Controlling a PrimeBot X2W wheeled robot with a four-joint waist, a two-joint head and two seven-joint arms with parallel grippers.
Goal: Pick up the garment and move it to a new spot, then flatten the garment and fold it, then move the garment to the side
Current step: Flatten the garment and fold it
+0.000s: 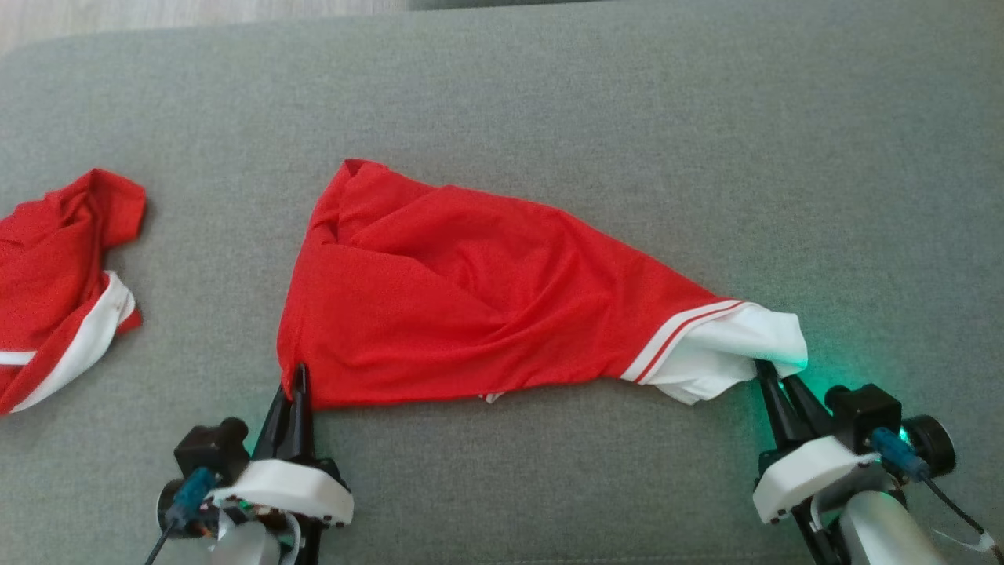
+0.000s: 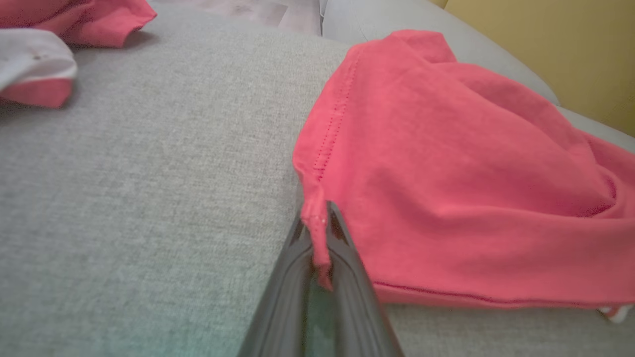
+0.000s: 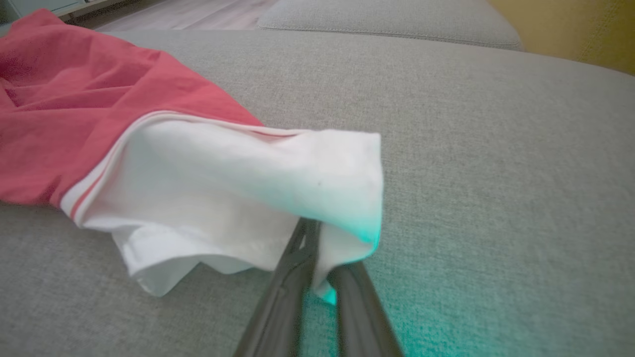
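Observation:
A red garment (image 1: 486, 298) with a white striped sleeve end (image 1: 733, 349) lies spread across the grey sofa cushion (image 1: 549, 102). My left gripper (image 1: 299, 375) is shut on its red near-left corner; in the left wrist view the hem (image 2: 317, 233) is pinched between the fingers. At the right, my right gripper (image 1: 765, 370) is shut on the white sleeve (image 3: 248, 193), whose edge folds over the fingers (image 3: 297, 277). The cloth between both grippers is wrinkled and sags on the cushion.
A second red and white garment (image 1: 59, 275) lies crumpled at the cushion's left edge, also at the top left of the left wrist view (image 2: 44, 49). Wooden floor (image 1: 157, 14) lies beyond the far edge. A yellow wall (image 2: 555, 44) rises behind the sofa.

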